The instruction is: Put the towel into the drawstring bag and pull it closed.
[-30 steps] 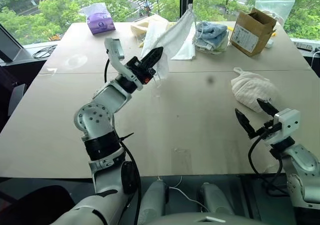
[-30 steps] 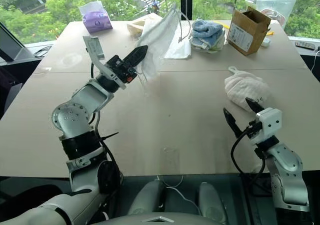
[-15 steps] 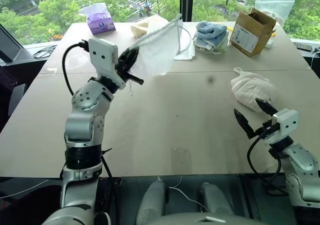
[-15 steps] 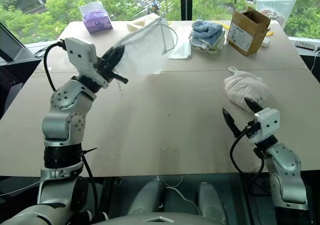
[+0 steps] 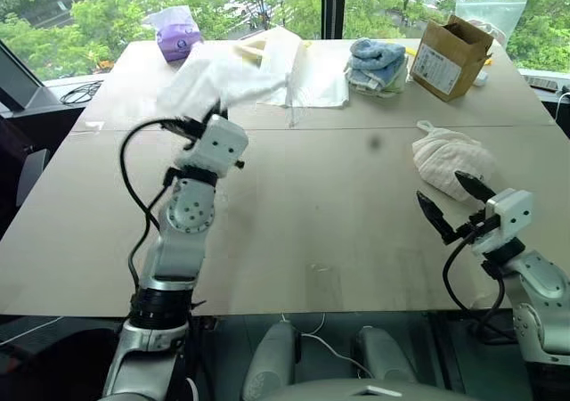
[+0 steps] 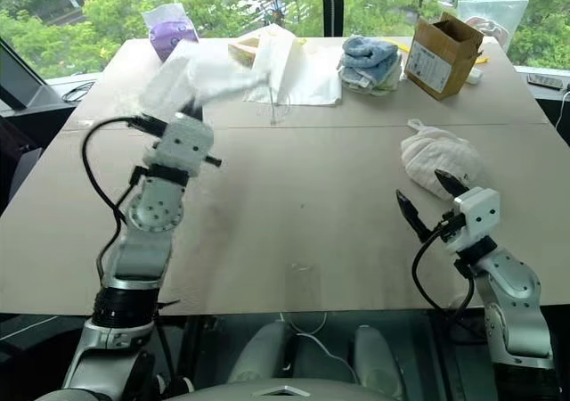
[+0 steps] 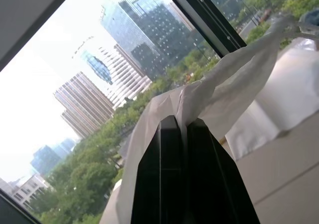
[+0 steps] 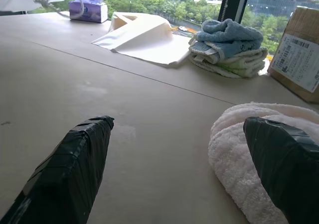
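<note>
I keep the left pincer [image 7: 185, 129] clamped on the drawstring bag [image 5: 214, 80], lifted toward the surface's [image 5: 338, 205] far-left corner; my right pincer [image 5: 456, 200] gapes beside the towel [image 5: 450, 159], ready to grab it.

Broad pale beige counter [image 5: 294, 214], seam running across its far part. At the far left, purple tissue pack [image 5: 177, 34] with white tissue sticking up. Near the far middle, flat white sheets [image 5: 312, 73] spread out, overlapping a cream-coloured object [image 5: 252, 48] partly hidden beneath. Just beside them toward the right, folded stack of blue and pale-green towels [image 5: 376, 64]. Further right, open brown cardboard box [image 5: 451, 55] with a white printed label on its side; behind it, clear plastic zip bag [image 5: 489, 13] standing upright. Beyond the far edge, window with a dark vertical frame [image 5: 331, 4] and green trees [image 5: 71, 18] outside. Tall buildings [image 7: 119, 59] in the distance.
</note>
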Robot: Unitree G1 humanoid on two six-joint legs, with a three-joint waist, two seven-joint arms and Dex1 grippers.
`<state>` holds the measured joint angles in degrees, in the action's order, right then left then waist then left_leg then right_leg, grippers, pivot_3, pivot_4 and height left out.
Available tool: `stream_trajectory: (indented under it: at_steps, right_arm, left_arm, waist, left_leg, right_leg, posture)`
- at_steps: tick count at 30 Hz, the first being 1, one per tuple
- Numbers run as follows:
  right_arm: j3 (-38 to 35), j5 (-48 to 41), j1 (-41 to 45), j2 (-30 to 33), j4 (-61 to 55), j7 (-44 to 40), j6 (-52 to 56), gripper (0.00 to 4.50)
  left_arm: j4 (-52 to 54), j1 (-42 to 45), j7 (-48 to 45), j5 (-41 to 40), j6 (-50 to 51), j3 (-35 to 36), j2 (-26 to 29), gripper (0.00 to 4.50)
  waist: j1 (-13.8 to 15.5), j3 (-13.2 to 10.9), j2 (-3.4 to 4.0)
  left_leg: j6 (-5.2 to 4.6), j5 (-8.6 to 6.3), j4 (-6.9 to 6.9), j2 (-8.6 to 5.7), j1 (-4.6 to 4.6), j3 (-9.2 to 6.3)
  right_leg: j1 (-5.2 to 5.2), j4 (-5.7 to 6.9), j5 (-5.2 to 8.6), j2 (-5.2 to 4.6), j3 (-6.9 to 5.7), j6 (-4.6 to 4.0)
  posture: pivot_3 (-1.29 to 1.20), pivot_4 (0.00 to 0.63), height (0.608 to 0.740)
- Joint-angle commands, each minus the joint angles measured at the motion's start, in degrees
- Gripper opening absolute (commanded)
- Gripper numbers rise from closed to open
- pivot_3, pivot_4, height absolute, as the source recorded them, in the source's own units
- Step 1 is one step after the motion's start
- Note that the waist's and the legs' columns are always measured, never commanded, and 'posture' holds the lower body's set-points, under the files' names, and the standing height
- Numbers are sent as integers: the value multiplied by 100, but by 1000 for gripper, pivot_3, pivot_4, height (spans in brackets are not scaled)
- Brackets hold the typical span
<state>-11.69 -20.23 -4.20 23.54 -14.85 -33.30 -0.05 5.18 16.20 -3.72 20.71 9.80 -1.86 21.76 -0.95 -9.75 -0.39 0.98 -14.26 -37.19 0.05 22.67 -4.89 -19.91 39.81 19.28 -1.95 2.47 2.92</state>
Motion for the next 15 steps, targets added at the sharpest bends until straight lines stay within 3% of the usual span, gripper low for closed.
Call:
stream_trajectory:
  at_steps: [1, 2, 5, 10, 15]
  right_arm:
    - [-35, -45, 77, 67, -131, -20, -2, 4500]
    - [-33, -47, 82, 71, -137, -20, 6, 4500]
    - [-17, -45, 77, 72, -168, -11, 21, 4500]
    - [19, -39, -14, 25, -252, 3, 20, 4500]
    - [36, -46, -128, -13, -345, 42, 16, 4500]
  left_arm:
    - [-65, -211, -335, -255, 3, -32, 4, 601]
    - [-91, -277, -407, -292, -57, -37, 31, 840]
    - [-91, -472, -497, -418, -337, 47, 116, 2225]
    - [-60, -607, -320, -462, -972, 189, 197, 4145]
    - [-79, -573, -150, -152, -1209, 111, 281, 4145]
  waist:
    - [-2, -3, -5]
    - [2, -3, -5]
    - [17, -3, -4]
    - [24, -2, -4]
    - [19, -2, -4]
  left_leg:
    - [0, 0, 0, 2, 6, -3]
    - [1, 0, 0, 3, 10, -3]
    - [2, 1, 0, 4, 13, -3]
    - [0, 0, 0, 2, 11, 2]
    - [0, 0, 0, 2, 11, 0]
  right_leg:
    - [-7, 1, 0, 2, -2, 0]
    - [-11, 2, 0, 2, -2, 0]
    - [-14, 4, 0, -1, -2, -1]
    - [-12, 1, 0, -6, 1, -1]
    - [-12, 3, 0, -5, 0, -1]
  posture:
    - [0, 150, 740]
    - [0, 150, 740]
    - [0, 150, 740]
    - [0, 150, 740]
    - [0, 150, 740]
